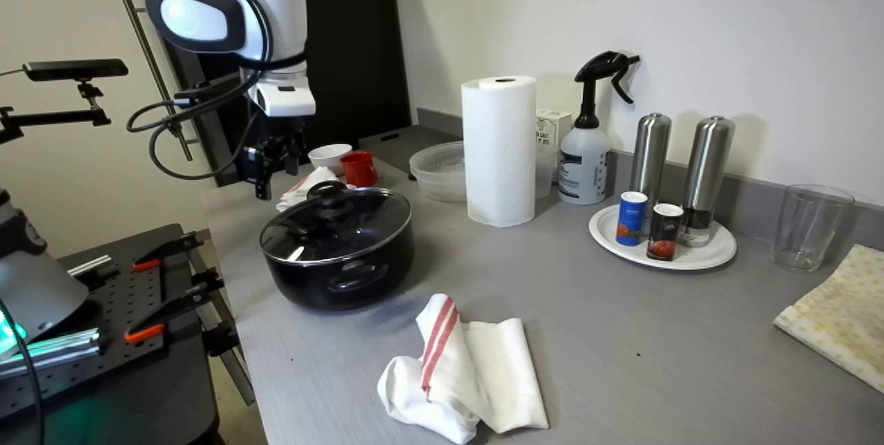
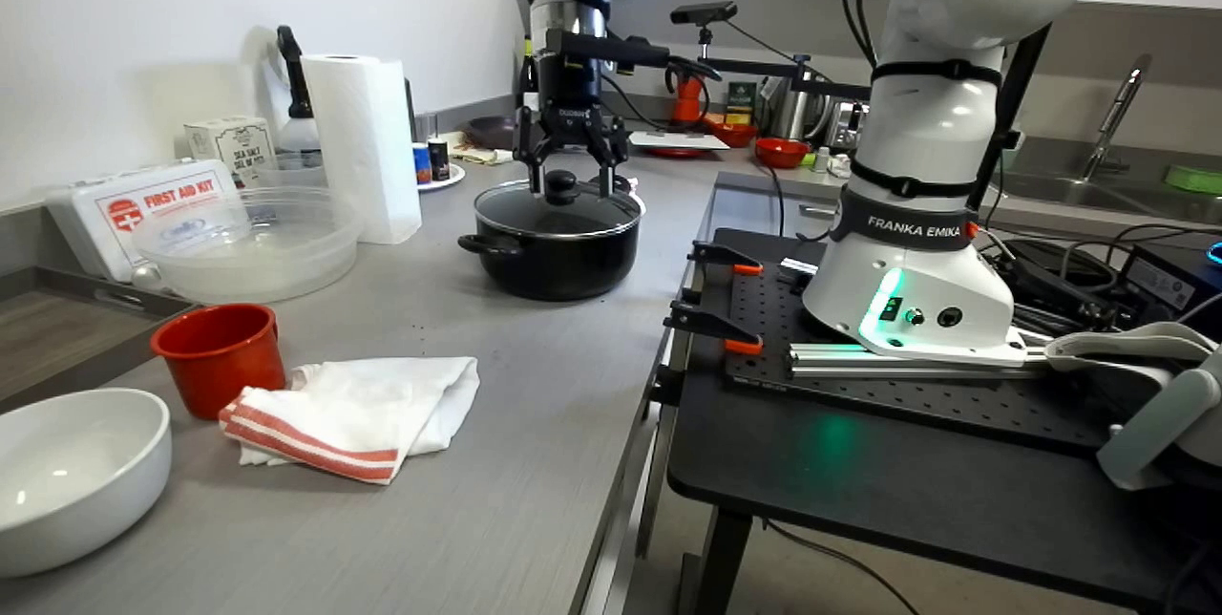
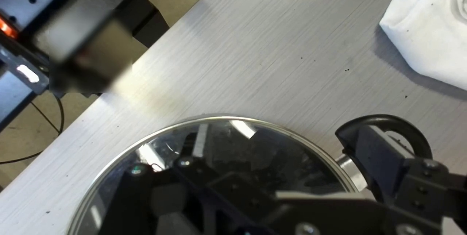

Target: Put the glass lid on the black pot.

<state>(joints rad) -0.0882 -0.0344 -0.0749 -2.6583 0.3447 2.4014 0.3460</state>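
The black pot [image 1: 297, 282] [image 2: 558, 273] stands on the grey counter. Its glass lid [image 1: 373, 213] [image 2: 511, 210], edged with a metal rim, lies over the top and looks level, with the black knob [image 1: 331, 202] [image 2: 561, 190] upright at the centre. My gripper [image 1: 275, 179] [image 2: 573, 178] is open and holds nothing. In an exterior view it hangs beyond the pot, apart from the knob. In the wrist view the lid [image 3: 270, 154] fills the lower part under the gripper [image 3: 290, 140], and one finger [image 3: 379, 162] overlaps a side handle [image 3: 375, 120]. The knob is hidden there.
A folded towel [image 1: 507, 376] lies near the pot, another towel [image 2: 363, 410] by the red cup [image 2: 215, 357] and white bowl [image 2: 76, 472]. A paper towel roll [image 1: 501, 155], plastic tub [image 2: 258, 252], spray bottle [image 1: 583, 162] and plate with shakers [image 1: 601, 220] stand along the wall.
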